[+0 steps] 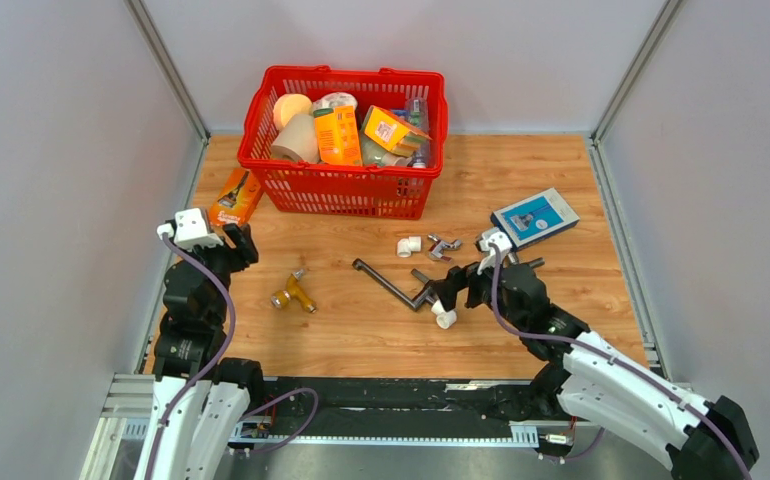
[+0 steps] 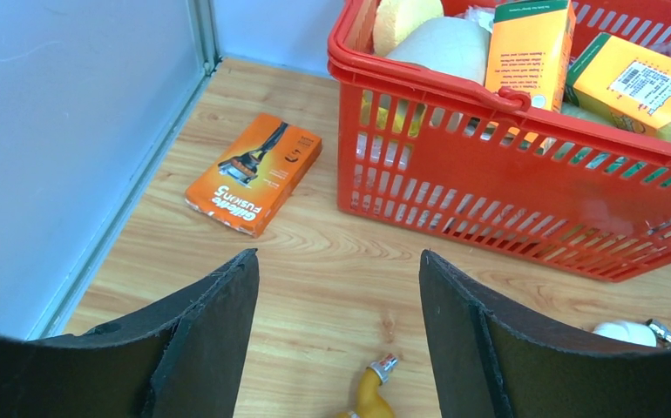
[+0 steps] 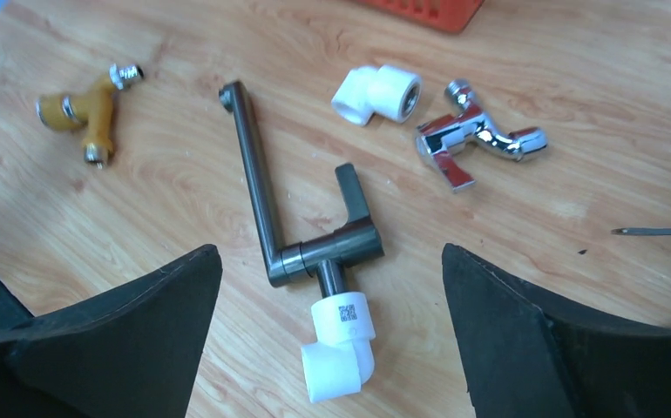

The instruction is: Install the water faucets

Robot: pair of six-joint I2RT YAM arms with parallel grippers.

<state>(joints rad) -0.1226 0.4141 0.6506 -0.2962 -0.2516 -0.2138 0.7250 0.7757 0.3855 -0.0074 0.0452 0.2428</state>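
The dark grey water faucet (image 1: 391,283) lies flat mid-table, its slim spout (image 3: 258,174) pointing away. A white plastic elbow (image 3: 341,344) sits on its short stub. My right gripper (image 3: 330,252) is open just above this faucet. Its wide jaws flank the elbow and touch nothing. A chrome faucet (image 3: 476,139) and a loose white elbow (image 3: 376,94) lie just beyond. A yellow faucet (image 1: 293,294) rests to the left. My left gripper (image 2: 339,254) hangs open and empty over bare wood, with the yellow faucet (image 2: 371,392) well below its fingers.
A red basket (image 1: 346,190) full of groceries stands at the back centre. An orange razor box (image 1: 238,196) lies at its left, close to the left wall. A blue box (image 1: 534,216) lies at the right, beyond my right gripper (image 1: 451,290). Grey walls enclose the table.
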